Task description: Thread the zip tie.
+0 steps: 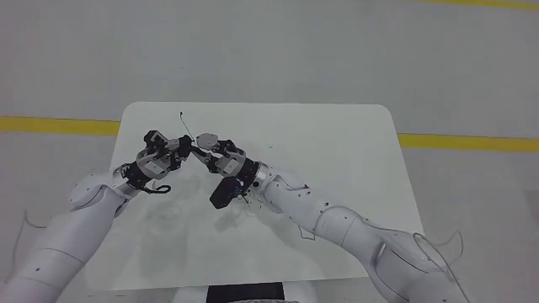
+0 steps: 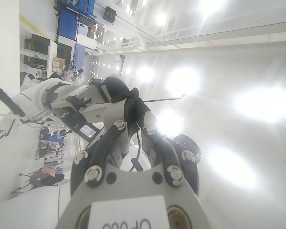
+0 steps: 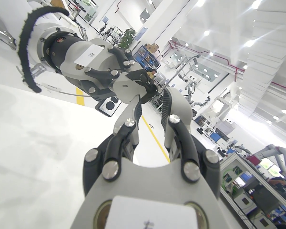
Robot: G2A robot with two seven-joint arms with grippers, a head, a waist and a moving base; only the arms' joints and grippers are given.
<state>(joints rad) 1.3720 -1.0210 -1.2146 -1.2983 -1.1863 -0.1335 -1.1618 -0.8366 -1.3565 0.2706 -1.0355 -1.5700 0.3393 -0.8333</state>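
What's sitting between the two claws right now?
Only the black zip tie: it is bunched where the left claw and right claw meet, its thin tail poking out beyond. The left wrist view shows it best.

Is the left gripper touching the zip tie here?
Touching. The left wrist view shows the left gripper closed on the black zip tie, its thin tail sticking out beyond it.
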